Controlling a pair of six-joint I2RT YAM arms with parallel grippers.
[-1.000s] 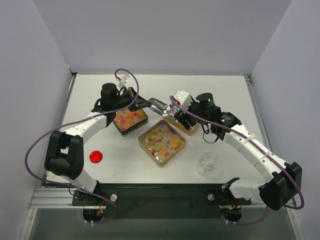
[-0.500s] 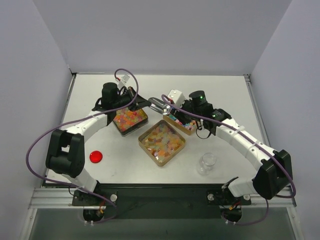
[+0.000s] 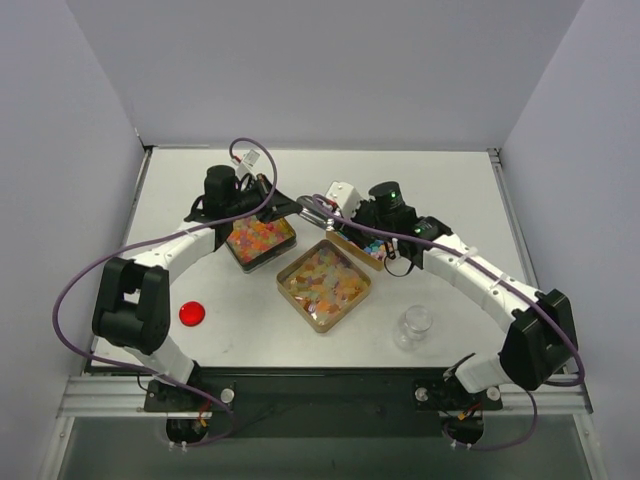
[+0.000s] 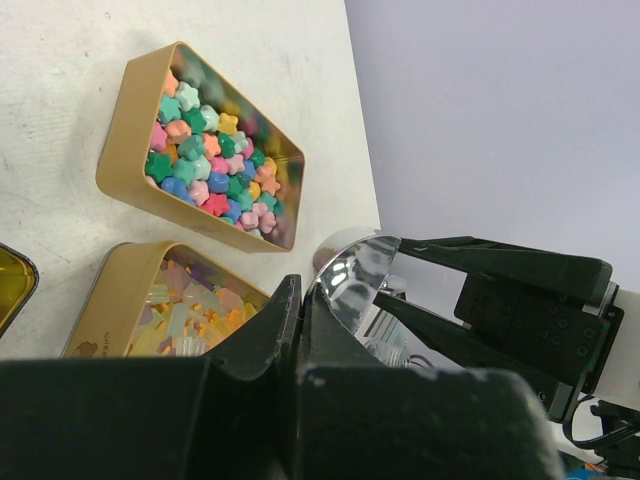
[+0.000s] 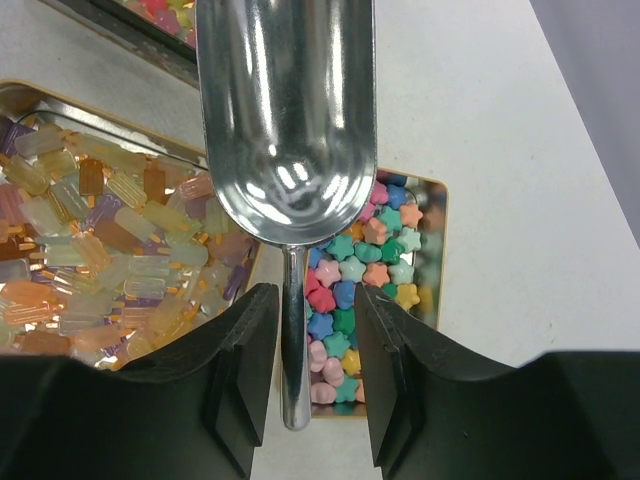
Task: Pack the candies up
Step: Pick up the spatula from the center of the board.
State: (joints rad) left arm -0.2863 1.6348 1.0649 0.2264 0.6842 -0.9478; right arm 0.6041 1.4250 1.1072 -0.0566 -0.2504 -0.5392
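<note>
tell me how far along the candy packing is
Done: nothing looks packed yet. The glass jar looks empty and the red lid lies far from it. In hand: the left gripper holds the scoop, empty, above the tin of star candies. Left: scoop candies, fill the jar, put the lid on.

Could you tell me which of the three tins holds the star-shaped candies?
The small gold tin, right of the others, below the scoop handle. The large square tin holds pale bar-shaped sweets; the dark tin an orange-red mix.
</note>
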